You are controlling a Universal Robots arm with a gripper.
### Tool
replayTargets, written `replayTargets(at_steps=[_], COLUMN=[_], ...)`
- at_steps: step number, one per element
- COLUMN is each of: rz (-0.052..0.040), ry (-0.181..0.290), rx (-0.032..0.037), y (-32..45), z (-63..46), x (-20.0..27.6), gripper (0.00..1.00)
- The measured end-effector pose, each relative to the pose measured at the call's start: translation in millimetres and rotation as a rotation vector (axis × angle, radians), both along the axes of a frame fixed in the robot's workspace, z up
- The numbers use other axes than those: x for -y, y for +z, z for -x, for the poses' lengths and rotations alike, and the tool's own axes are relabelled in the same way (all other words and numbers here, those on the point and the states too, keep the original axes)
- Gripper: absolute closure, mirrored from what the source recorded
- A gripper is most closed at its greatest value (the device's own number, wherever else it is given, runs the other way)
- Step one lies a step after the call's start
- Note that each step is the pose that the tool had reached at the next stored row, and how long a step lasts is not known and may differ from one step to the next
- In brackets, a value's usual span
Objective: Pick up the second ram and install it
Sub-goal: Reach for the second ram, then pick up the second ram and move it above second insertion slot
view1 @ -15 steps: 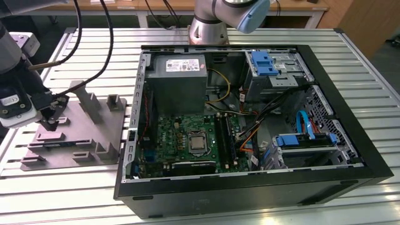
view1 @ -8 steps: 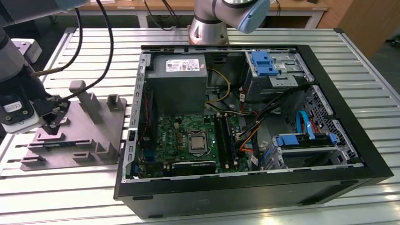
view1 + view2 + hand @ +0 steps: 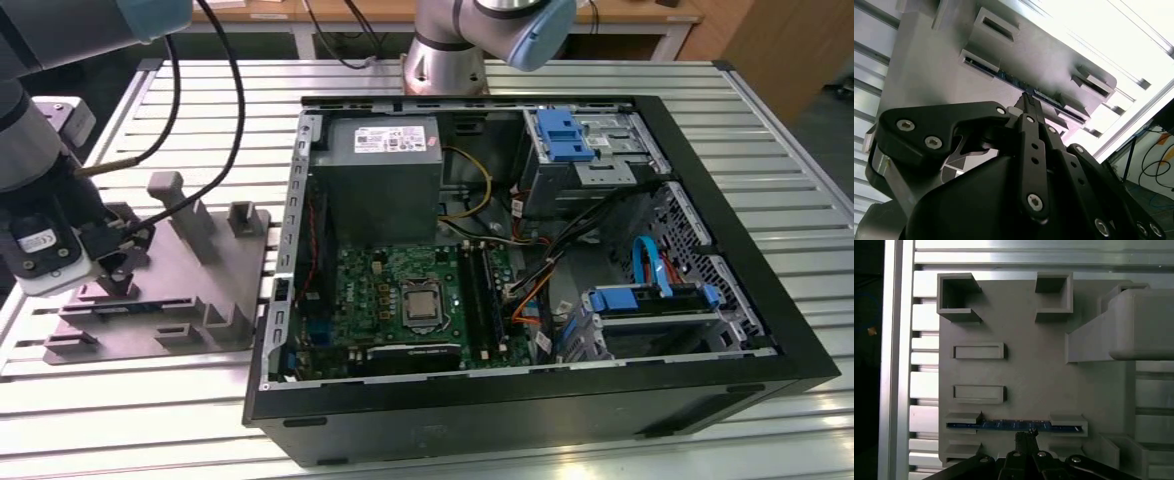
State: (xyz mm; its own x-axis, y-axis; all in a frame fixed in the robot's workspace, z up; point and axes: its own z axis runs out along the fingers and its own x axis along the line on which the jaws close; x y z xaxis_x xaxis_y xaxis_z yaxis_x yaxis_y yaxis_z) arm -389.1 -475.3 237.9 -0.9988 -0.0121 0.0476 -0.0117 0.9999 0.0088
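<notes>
A desk of pale slatted aluminium profiles spans the exterior view from edge to edge; its slats also show in both wrist views. Along the top of the exterior view stands a wooden table on white legs, dark beneath. A wooden panel fills the upper right corner. In the second wrist view strong light washes out the desk's far slats, and loose cables lie on a dark floor.

Grey fixture block on slatted table. Second ram standing on edge in the block's slot, gripper right at its middle.
</notes>
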Motion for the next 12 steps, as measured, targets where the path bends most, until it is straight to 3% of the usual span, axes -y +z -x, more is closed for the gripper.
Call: replayTargets(at_steps=[12], rz=[0.0000], ry=[0.000], rx=[0.0000], y=[-0.4], z=[0.0], x=[0.0], gripper=[0.89])
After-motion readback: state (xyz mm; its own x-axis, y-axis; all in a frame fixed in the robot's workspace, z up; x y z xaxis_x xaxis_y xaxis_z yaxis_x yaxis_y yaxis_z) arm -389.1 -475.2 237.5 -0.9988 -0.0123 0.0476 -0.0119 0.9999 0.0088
